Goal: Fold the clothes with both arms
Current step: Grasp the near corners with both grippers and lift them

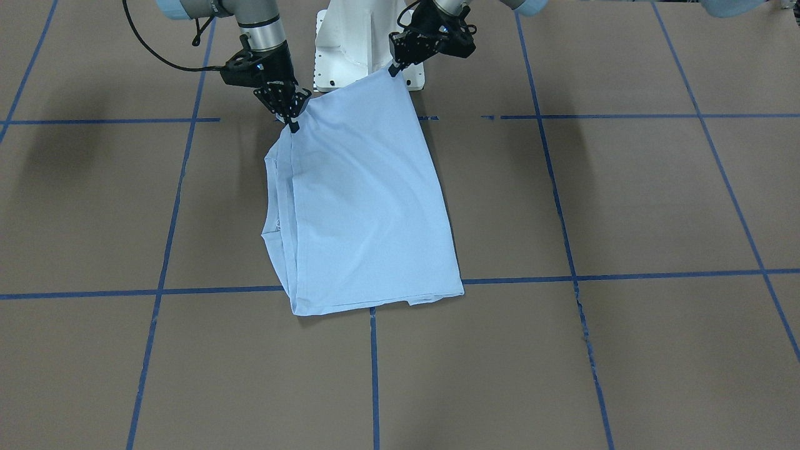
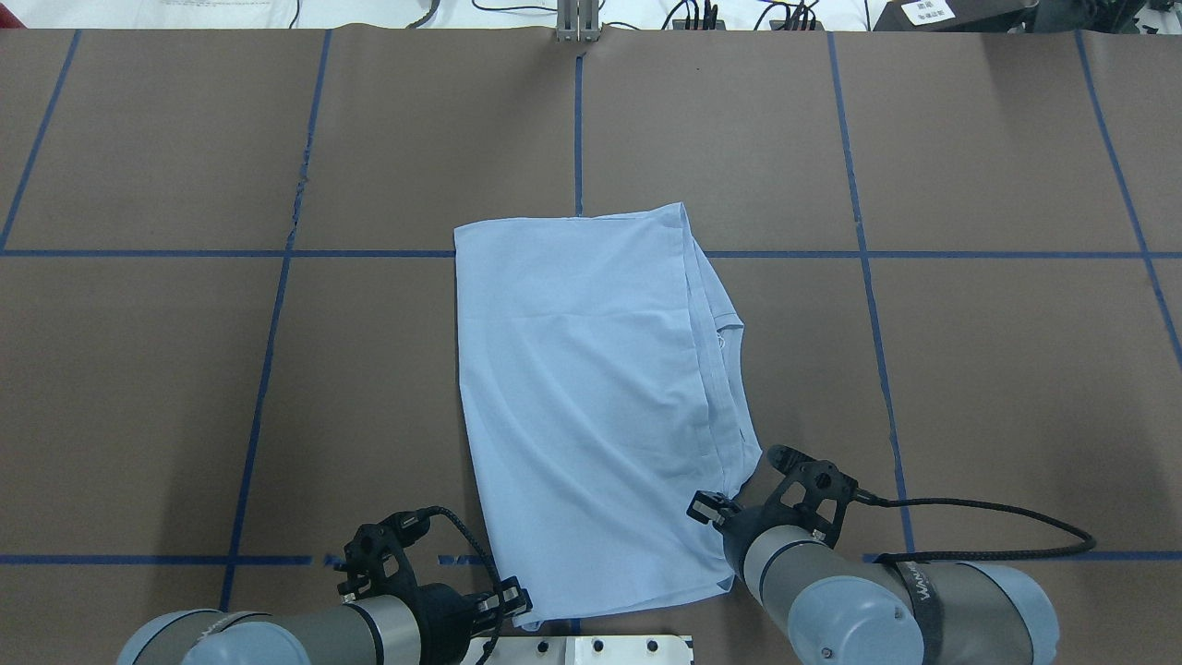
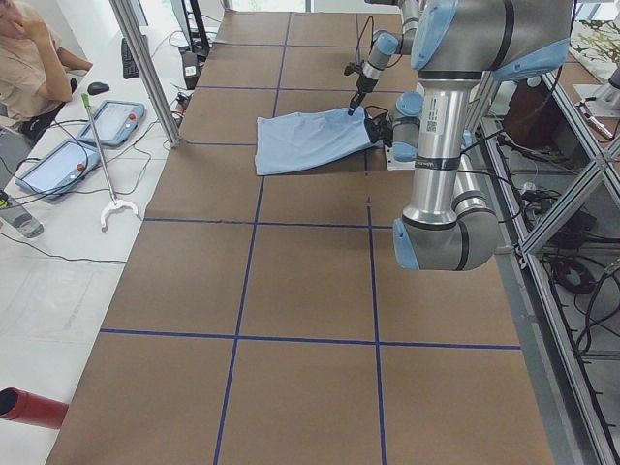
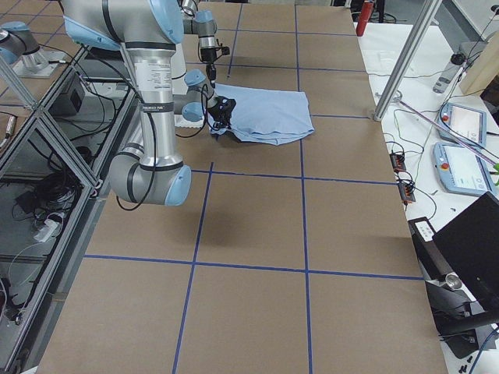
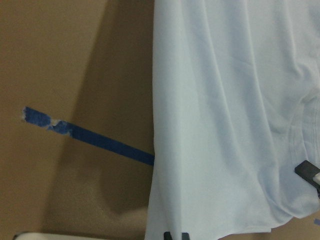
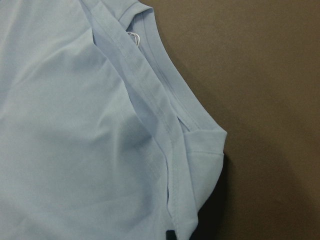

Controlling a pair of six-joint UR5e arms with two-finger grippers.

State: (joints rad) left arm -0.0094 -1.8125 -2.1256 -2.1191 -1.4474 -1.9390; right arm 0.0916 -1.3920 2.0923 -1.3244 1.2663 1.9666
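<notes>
The light blue T-shirt (image 1: 369, 206) lies folded over on the brown table (image 1: 625, 200), its collar and sleeve layers (image 2: 725, 369) showing along one side. My left gripper (image 1: 395, 69) is shut on one corner of the shirt's edge nearest the robot. My right gripper (image 1: 292, 124) is shut on the other corner of that edge, and both corners are held slightly off the table. The far hem (image 2: 568, 222) rests flat. The left wrist view shows the cloth (image 5: 225, 125) hanging from the pinch. In the right wrist view the collar (image 6: 150, 65) with its white tag shows. The chest print is hidden.
The white pedestal base (image 1: 350, 44) stands just behind the held edge. Blue tape lines (image 1: 625, 275) grid the table. Beyond the table's far side, a person (image 3: 29, 58) sits by tablets (image 3: 116, 121), and a red cylinder (image 3: 29, 407) lies near the table's left end.
</notes>
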